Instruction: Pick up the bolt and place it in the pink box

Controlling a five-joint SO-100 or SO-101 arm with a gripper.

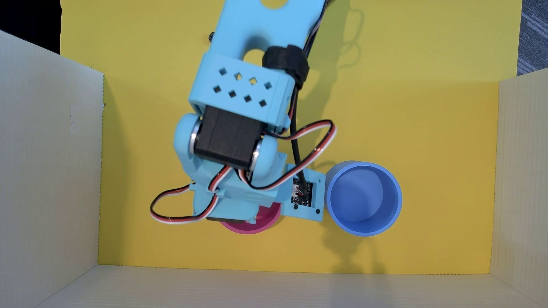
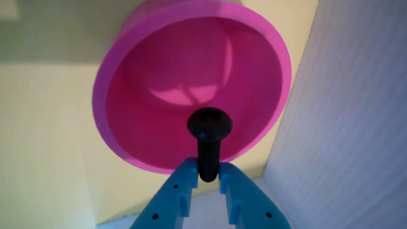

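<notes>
My gripper (image 2: 208,173) is pinching the bolt (image 2: 209,140) by its thin end, with the round head sticking out over the open pink box (image 2: 111,70) in the wrist view. From above, my arm hides most of the pink box (image 1: 252,228), and the blue cup (image 1: 364,197) sits just beside it on the yellow floor (image 1: 415,118). I only hold the tip, so the bolt could slip early, hit the near rim and bounce out.
</notes>
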